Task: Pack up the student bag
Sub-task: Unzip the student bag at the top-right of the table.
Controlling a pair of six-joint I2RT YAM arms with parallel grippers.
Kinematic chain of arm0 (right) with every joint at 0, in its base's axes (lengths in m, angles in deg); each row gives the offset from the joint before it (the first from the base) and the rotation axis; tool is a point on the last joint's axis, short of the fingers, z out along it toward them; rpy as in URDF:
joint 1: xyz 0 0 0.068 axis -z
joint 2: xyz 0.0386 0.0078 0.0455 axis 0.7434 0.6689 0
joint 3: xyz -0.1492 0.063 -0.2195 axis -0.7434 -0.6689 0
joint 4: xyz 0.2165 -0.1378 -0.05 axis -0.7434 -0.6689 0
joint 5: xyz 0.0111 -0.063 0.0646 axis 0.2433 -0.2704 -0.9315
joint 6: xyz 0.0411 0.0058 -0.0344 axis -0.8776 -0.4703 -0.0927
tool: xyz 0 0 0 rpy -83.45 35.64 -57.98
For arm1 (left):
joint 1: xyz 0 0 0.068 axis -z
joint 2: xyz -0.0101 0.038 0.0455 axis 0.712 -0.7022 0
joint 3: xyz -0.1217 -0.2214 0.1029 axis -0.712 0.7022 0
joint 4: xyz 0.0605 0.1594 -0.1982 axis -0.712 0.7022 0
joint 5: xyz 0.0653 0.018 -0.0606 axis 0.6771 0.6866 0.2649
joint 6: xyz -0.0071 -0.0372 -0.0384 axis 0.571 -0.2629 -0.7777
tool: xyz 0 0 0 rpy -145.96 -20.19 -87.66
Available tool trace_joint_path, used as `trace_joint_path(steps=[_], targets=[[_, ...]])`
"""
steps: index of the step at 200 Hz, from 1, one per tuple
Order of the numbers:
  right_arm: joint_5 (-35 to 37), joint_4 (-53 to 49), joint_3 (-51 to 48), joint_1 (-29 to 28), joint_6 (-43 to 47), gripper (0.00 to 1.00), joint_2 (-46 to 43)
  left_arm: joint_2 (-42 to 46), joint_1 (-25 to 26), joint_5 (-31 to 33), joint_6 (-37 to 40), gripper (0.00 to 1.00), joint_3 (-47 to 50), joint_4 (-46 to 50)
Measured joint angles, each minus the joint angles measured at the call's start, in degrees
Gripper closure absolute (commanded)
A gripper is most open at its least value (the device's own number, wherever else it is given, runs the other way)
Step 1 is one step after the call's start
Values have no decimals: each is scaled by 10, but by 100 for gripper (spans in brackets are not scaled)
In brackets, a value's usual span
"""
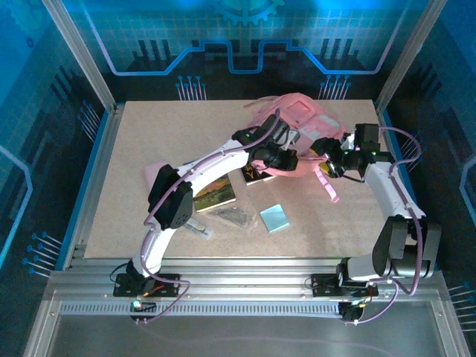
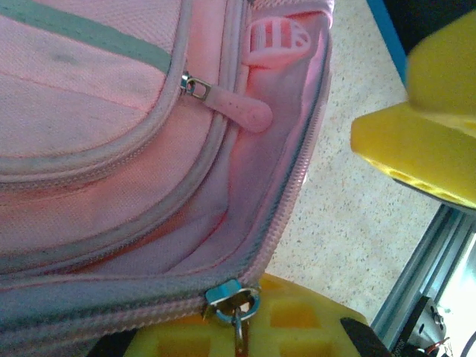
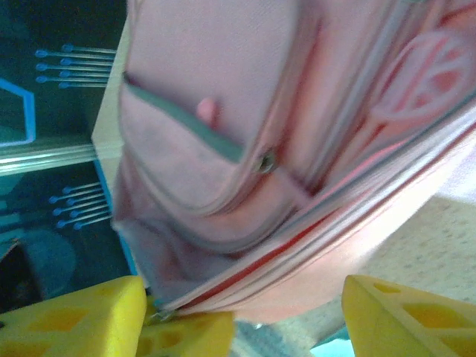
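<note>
- Top external view: student bag (image 1: 301, 119) lies slumped on the table (image 1: 149, 149) with its front pockets facing up. Both tools are at its near edge.
- The left gripper (image 1: 286, 160) sits against the bag's near edge, roughly mid-width, touching the fabric.
- The right gripper (image 1: 332, 152) is just beside the bag's near right corner.
- Left wrist view: the left gripper (image 2: 242, 336) is pressed together, pinching the metal zip pull (image 2: 232, 297) on the bag's main zip. The bag lies directly above the pads.
- A pink rubber zip tab (image 2: 242, 111) on a front pocket hangs free, further up the bag from the pinched pull.
- A yellow finger (image 2: 416, 149) of the right gripper shows to the right of the bag's zip edge, apart from the fabric.
- Right wrist view: the right gripper (image 3: 244, 294) is spread wide, with nothing clamped. The bag's zipped edge dips into the gap between the fingers (image 3: 82, 320).
- On the near side of the bag, a small book (image 1: 256, 177) lies just beside its edge, and a brown book (image 1: 216, 195) sits further out.
- A blue square pad (image 1: 274, 218) and a dark small bundle (image 1: 234, 216) lie nearer still, well apart from the bag.
- A pink strap (image 1: 327, 184) trails from the bag's near right corner.
</note>
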Motion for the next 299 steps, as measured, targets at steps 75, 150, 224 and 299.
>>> trace_joint_path(steps=[75, 150, 224, 299], targets=[[-18, 96, -46, -55, -90, 64, 73, 3, 9, 0, -15, 100, 56, -23], [-37, 108, -57, -53, -92, 100, 104, 70, -11, 16, -11, 100, 173, -64], [-21, 53, -36, -24, 24, 100, 75, 93, -160, 18, 30, 100, 223, -52], [22, -17, 28, 44, 83, 100, 85, 166, -80, 39, 0, 100, 271, -69]])
